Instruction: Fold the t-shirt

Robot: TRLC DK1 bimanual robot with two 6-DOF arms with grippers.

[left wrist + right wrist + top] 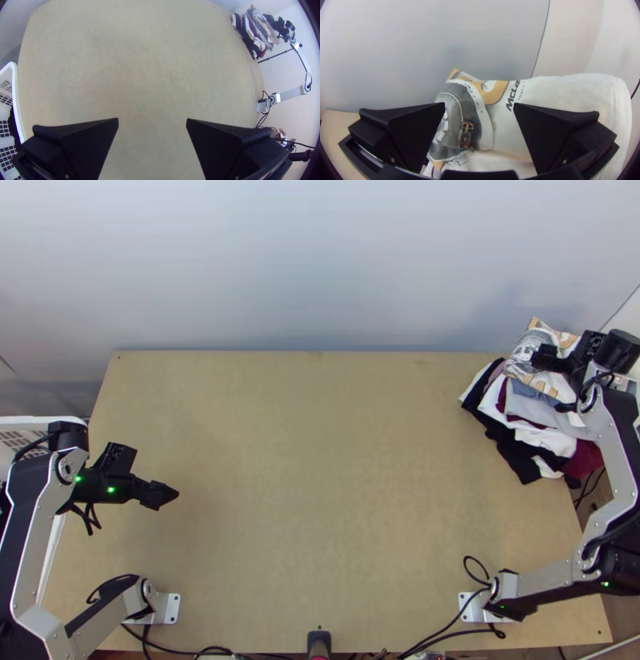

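My right gripper (545,358) has its jaws spread over the printed shirt (508,133), hiding parts of it; where it ends on the pile (552,439), I can't tell. My left gripper (170,494) hangs, jaws apart, above the desk (320,460).

Top: from high, we're looking steeply down on wooden table (320,500) | left wrist: facing across it | right wrist: facing printed shirt (508,133) closely | top/left wrist: sharing clothing pile (548,438)
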